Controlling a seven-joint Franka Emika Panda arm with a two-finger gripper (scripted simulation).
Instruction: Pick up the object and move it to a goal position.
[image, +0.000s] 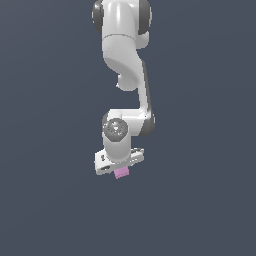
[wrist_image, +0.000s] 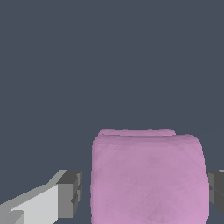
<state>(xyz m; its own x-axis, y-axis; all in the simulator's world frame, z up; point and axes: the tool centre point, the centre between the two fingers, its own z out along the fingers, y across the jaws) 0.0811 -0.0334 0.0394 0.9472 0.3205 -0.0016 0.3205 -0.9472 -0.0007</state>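
The pink cube (wrist_image: 148, 179) fills the lower middle of the wrist view, lying on the dark grey floor. It sits between my two fingers: one grey pad (wrist_image: 71, 194) stands a small gap away from one face, and the other pad (wrist_image: 216, 192) is just off the opposite face. My gripper (wrist_image: 142, 194) is open around the cube. In the exterior view, the white gripper (image: 120, 169) hangs low from the arm, and the cube (image: 121, 173) peeks out directly below it. The fingertips are hidden in that view.
The white arm (image: 122, 60) comes down from the top of the exterior view. A plain dark grey floor (image: 200, 200) lies all around. No goal marker shows.
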